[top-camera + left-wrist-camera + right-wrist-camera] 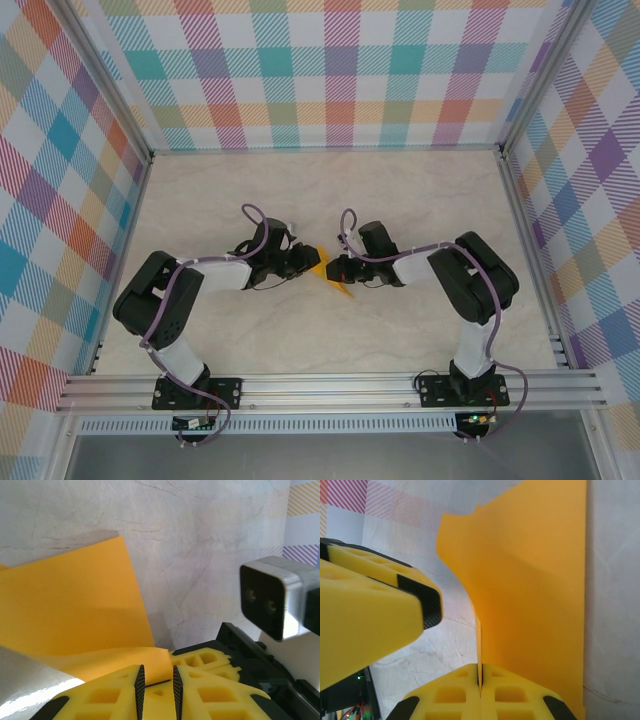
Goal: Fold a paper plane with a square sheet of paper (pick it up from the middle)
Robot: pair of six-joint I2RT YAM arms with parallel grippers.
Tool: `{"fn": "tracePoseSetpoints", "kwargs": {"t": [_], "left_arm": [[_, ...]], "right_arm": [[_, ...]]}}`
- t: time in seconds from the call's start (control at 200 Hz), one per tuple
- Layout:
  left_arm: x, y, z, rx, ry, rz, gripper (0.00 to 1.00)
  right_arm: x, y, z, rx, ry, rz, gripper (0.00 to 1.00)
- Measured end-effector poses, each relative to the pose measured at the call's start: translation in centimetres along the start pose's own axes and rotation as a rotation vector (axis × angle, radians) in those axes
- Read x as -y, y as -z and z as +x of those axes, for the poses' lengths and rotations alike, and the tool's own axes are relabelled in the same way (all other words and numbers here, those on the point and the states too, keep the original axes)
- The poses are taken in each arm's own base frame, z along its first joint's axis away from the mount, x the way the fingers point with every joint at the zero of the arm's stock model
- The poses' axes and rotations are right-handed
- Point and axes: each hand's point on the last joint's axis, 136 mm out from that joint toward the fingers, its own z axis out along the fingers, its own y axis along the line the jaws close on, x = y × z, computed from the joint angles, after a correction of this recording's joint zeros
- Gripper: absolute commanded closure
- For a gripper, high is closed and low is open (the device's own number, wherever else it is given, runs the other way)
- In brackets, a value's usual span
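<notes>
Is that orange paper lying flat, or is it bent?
Bent, not flat. The square sheet of paper curves away from the right gripper, whose shut fingers pinch its edge. Whether it is creased, cannot tell.

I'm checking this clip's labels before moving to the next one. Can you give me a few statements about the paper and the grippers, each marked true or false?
1. The right gripper is shut on the square sheet of paper. True.
2. The paper lies flat on the table. False: it curves upward, pinched on edge.
3. The left gripper is right at the paper, opposite the right gripper. True.
4. The paper is blue. False: it is orange-yellow.
</notes>
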Motion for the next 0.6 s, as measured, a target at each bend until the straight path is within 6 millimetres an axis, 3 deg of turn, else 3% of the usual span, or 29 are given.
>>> {"fn": "tracePoseSetpoints", "kwargs": {"t": [0.17, 0.6], "left_arm": [[-0.2, -0.3, 0.2, -0.011, 0.001, 0.004, 0.76], [-0.9, -1.1, 0.6, -0.026, 0.004, 0.009, 0.76]], "right_arm": [[0.8, -0.1, 0.2, -0.015, -0.078, -0.01, 1.0], [0.4, 0.3, -1.3, 0.025, -0.176, -0.062, 1.0]]}}
